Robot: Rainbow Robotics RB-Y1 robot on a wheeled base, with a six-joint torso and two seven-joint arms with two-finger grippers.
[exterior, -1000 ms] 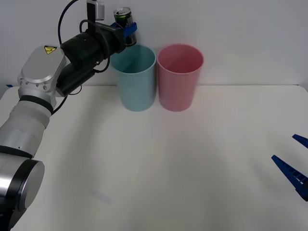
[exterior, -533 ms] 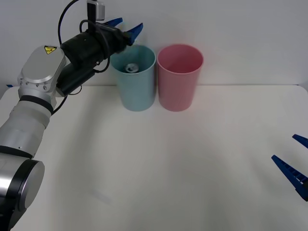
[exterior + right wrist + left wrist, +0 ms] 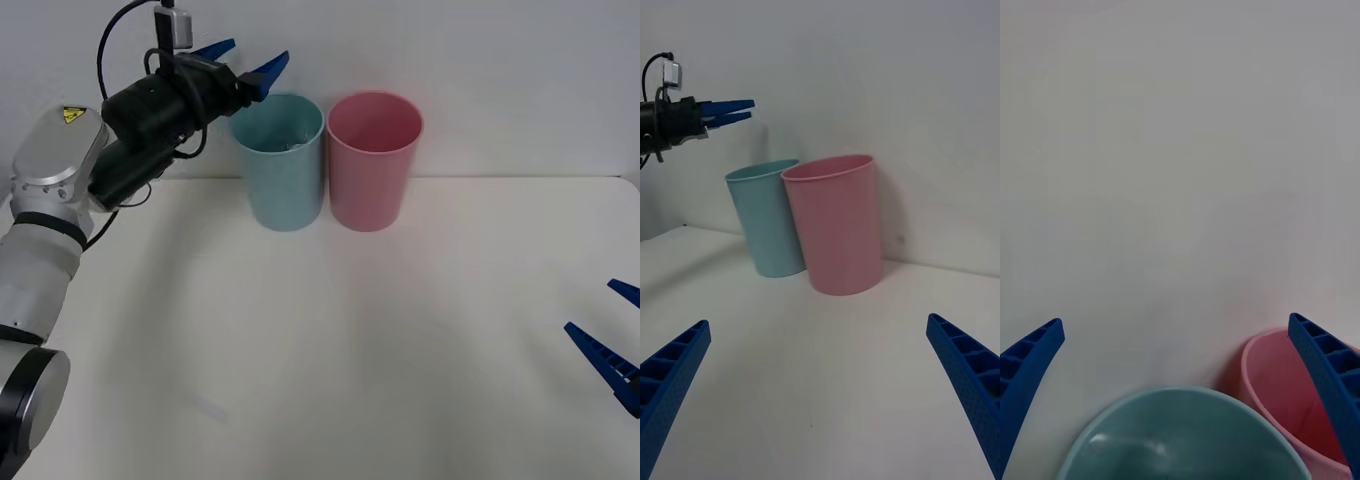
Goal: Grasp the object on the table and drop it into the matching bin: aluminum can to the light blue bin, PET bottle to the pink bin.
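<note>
**Now: empty fingers above the blue bin**

Nearest, at the right edge of the white table (image 3: pixel 330 340), the right gripper (image 3: pixel 613 338) waits well above the surface, its blue ribbed fingers (image 3: pixel 674 371) spread wide with nothing between them. Open tabletop lies between it and the bins, well apart from both.

Farther back, near the far edge of the table, the two bins stand upright side by side against a plain pale wall, their sides touching or very nearly so. The pink bin (image 3: pixel 373 160) is on the right and the light blue bin (image 3: pixel 283 160) on the left. A pale glint shows low inside the blue bin in the front view, and that is the aluminum can.

Farthest and highest, the left gripper (image 3: pixel 243 60) hangs just above the far-left rim of the light blue bin, its fingers (image 3: pixel 1026 367) parted wide and holding nothing. Its dark wrist and a looping black cable reach back to the left.
</note>
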